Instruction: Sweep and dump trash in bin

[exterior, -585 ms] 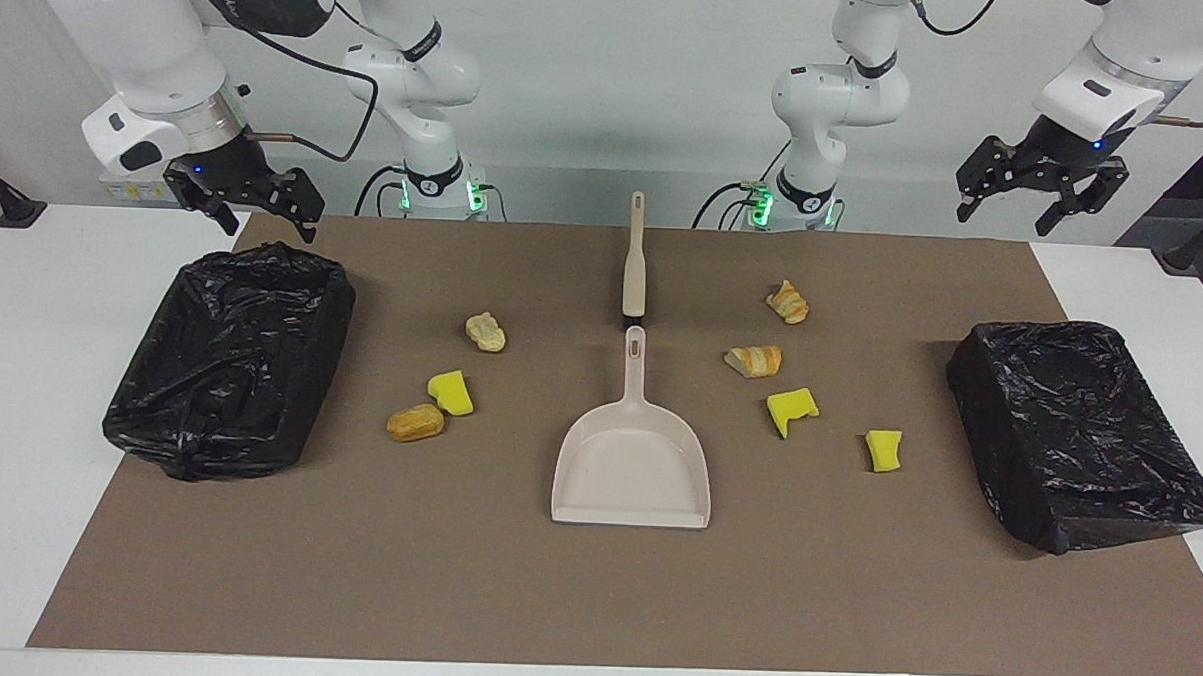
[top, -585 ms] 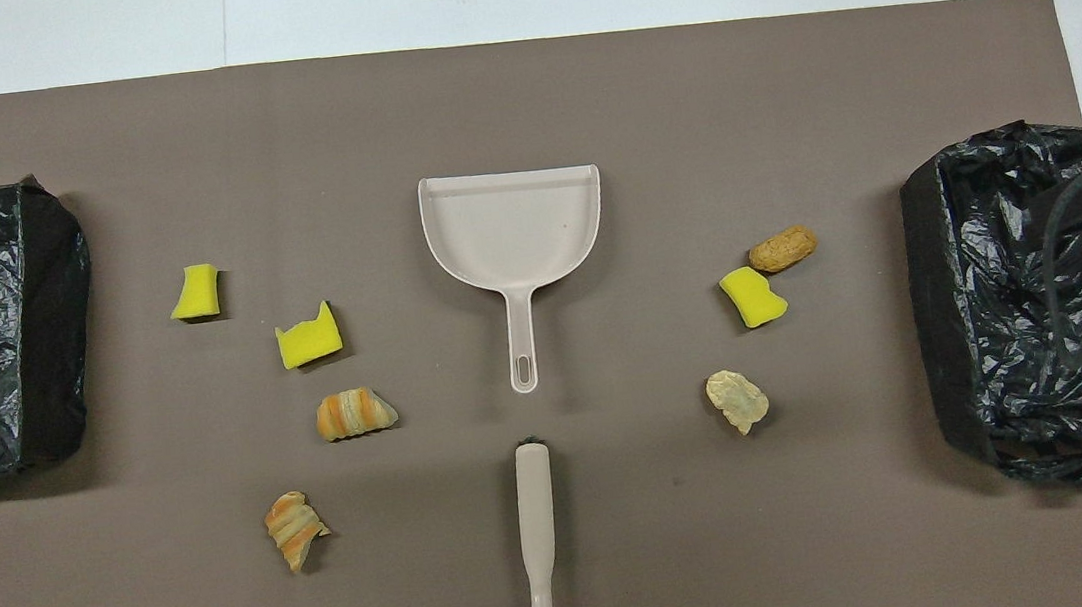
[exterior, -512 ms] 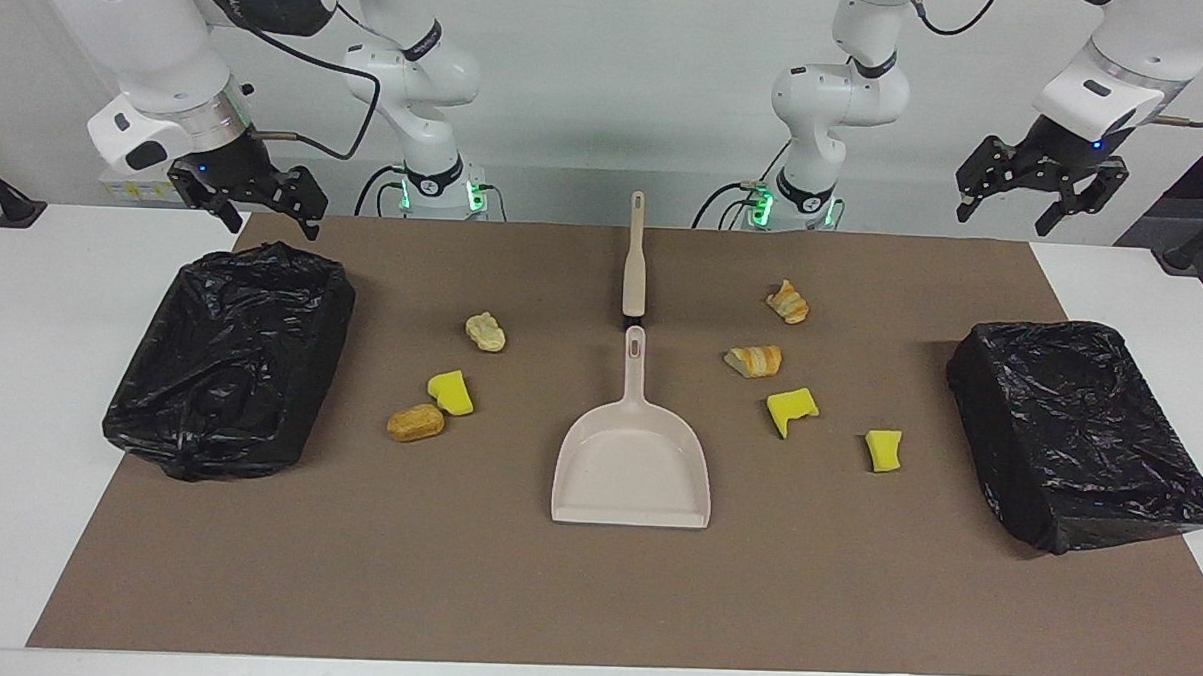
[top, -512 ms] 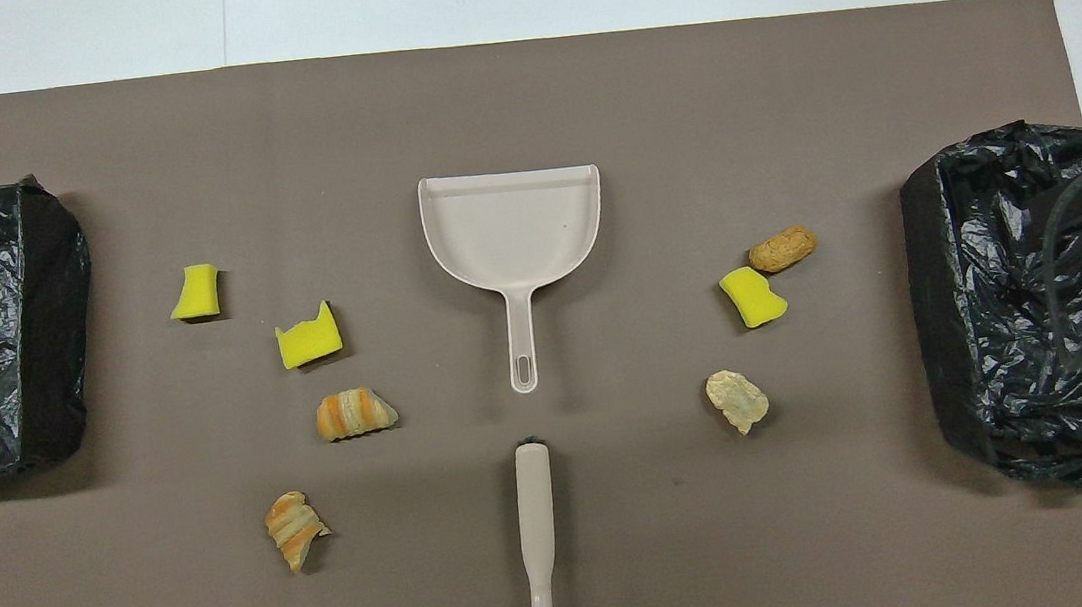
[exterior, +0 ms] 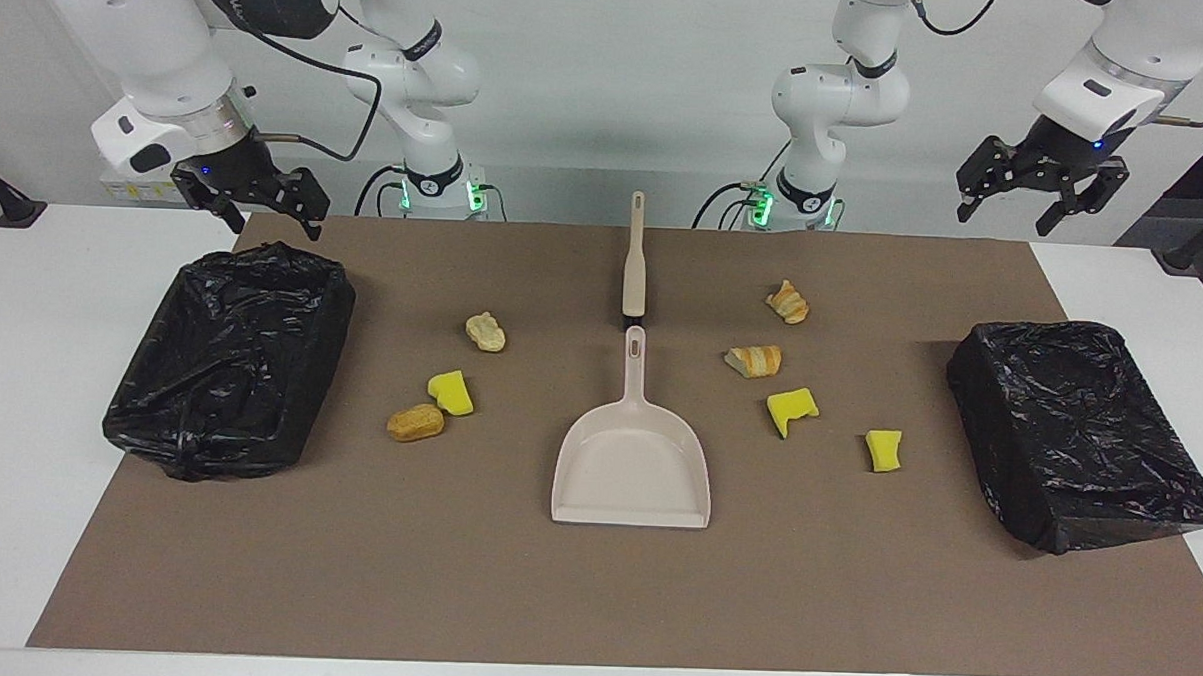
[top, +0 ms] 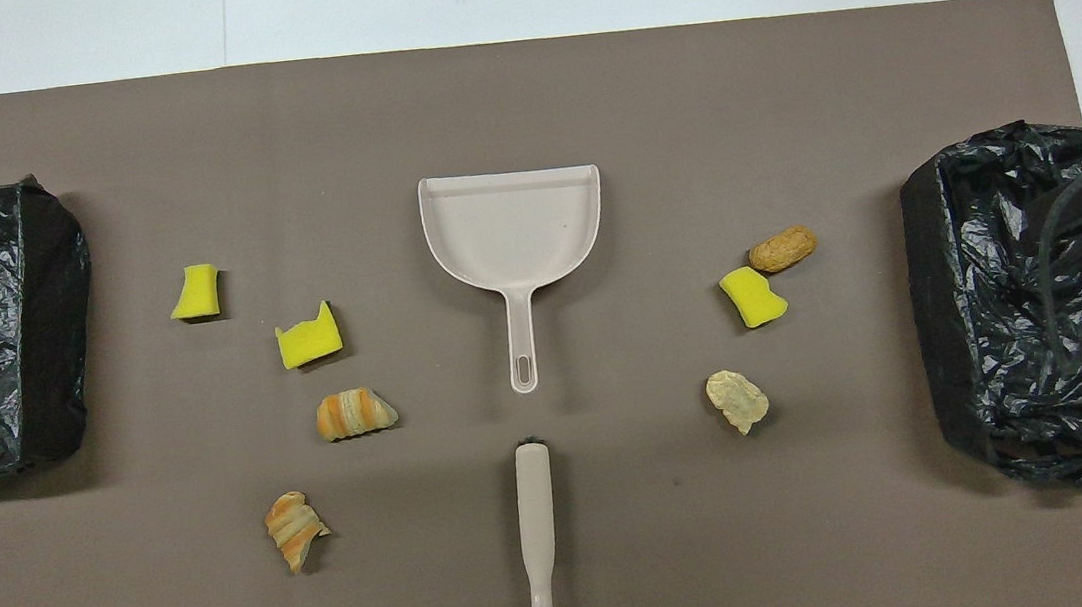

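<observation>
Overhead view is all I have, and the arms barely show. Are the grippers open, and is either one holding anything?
Observer: The right gripper is open and empty, hanging above the bin at the right arm's end of the table.
Operator: And the left one?
Observer: The left gripper is open and empty too, waiting high in the air above the left arm's end of the table, well clear of the other bin.

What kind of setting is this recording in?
Probably a robotics lab bench staged for a cleaning test: two arms mounted at a white table, a brown mat with scattered scraps, a dustpan, and bag-lined bins at both ends.
</observation>
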Controlling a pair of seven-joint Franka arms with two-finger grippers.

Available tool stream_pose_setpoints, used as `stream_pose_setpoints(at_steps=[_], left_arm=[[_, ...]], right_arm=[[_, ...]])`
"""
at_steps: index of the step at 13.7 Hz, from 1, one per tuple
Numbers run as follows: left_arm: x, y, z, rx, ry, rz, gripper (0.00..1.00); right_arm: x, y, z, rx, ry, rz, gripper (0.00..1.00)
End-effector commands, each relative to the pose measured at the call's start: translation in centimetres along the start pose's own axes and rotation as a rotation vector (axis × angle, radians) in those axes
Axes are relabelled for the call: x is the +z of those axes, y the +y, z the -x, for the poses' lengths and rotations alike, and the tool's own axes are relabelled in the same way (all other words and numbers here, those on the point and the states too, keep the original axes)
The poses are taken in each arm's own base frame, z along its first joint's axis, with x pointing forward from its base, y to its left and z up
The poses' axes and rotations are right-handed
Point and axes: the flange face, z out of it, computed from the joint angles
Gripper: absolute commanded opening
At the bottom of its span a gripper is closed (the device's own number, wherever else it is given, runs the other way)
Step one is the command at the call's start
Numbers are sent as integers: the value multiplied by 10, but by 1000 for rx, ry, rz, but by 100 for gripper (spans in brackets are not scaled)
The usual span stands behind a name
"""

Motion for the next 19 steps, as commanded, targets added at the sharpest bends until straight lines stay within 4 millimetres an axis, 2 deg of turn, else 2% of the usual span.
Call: stream_pose_setpoints(at_steps=[1,3,5,7,9,10,13,16,19], left_arm=[[-5,10,4,2,-1,-11,100],[2,20,7,18,-7,-4,100],[10,39,14,45,-27,0,100],[22,60,22,50,-38,11,100],[49,93,35,75,-51,11,100],[60,103,47,77,-41,11,100],[110,165,84,104,-70,6,100],[158,225,111,80,-97,7,100],[189,278,134,95,-88,23,100]], right_arm=[[-1,-8,9,14,3,-37,100],[-1,-6,8,9,7,-41,100],[-1,-5,7,26,12,-23,100],[16,-10,-1,27,41,-39,100],[26,-41,-8,-8,36,-39,100],[36,-48,-14,-13,25,-40,100],[53,-111,-27,-8,25,-117,100],[84,-200,-30,60,13,-151,100],[120,-277,-30,132,32,-154,100]])
